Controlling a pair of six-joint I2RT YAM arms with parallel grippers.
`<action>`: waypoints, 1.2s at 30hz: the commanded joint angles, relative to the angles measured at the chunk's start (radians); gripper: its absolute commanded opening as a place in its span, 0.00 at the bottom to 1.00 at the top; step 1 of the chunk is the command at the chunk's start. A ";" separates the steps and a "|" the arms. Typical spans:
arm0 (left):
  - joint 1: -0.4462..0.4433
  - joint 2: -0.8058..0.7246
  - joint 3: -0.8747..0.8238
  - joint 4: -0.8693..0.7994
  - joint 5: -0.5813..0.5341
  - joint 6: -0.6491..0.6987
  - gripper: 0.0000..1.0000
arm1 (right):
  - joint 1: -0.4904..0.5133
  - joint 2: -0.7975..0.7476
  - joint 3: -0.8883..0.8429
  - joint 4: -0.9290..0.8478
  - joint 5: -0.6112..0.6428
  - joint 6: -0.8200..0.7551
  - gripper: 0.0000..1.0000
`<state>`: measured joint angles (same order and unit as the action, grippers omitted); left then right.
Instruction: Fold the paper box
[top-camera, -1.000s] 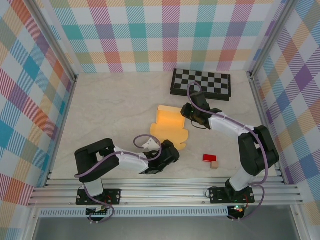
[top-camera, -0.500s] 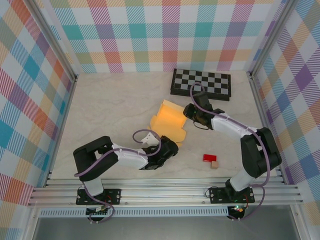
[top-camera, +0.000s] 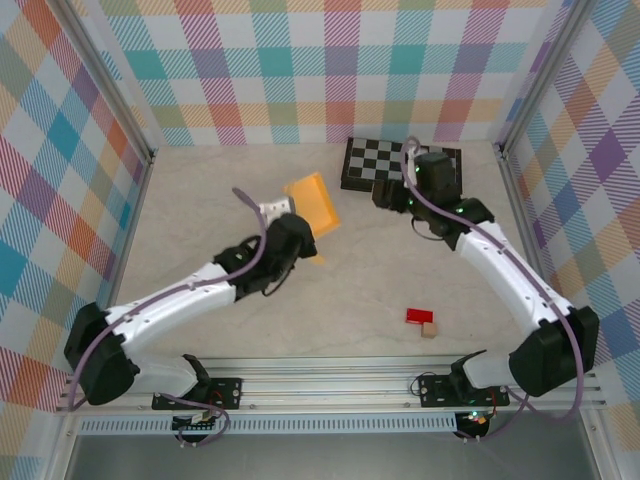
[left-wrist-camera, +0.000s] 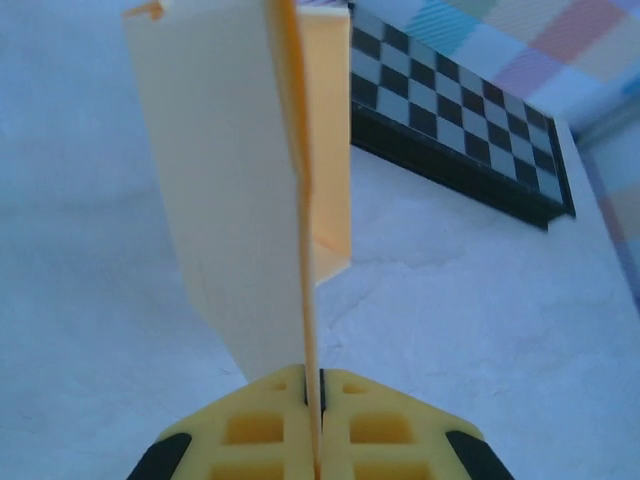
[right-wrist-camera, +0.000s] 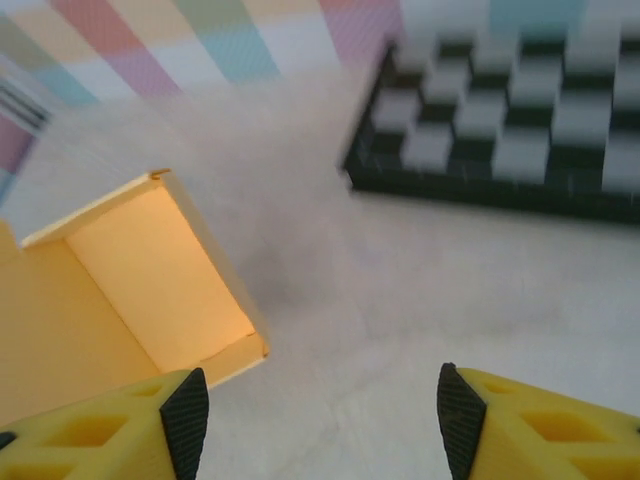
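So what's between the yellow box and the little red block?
Nothing, just bare table between the paper box and the red block, seen in the top view.

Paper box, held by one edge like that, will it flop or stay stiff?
Probably stiff: the paper box extends unbent from the left gripper, pinched at one edge. Likely light, being thin card; its flaps may swing.

No legible txt, labels, brand marks, nos. or signs are showing in any view. The paper box (top-camera: 312, 203) is showing plain yellow-orange card w/ no print. The checkerboard (top-camera: 370, 160) is showing just b/w squares, no letters or nos. along its edge.
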<state>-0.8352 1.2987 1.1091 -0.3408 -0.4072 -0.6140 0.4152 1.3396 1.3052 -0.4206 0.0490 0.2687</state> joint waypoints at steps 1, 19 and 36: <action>0.040 -0.034 0.182 -0.362 0.163 0.513 0.00 | 0.000 -0.020 0.111 0.004 -0.187 -0.420 0.65; 0.016 -0.109 0.327 -0.632 0.301 1.103 0.00 | 0.000 0.054 0.149 -0.106 -0.727 -1.185 0.62; 0.008 -0.118 0.267 -0.516 0.287 1.161 0.00 | 0.115 0.159 0.062 -0.115 -0.847 -1.255 0.60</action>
<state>-0.8185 1.1755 1.3808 -0.9276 -0.1429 0.5365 0.5072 1.4807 1.3647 -0.5499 -0.7311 -0.9775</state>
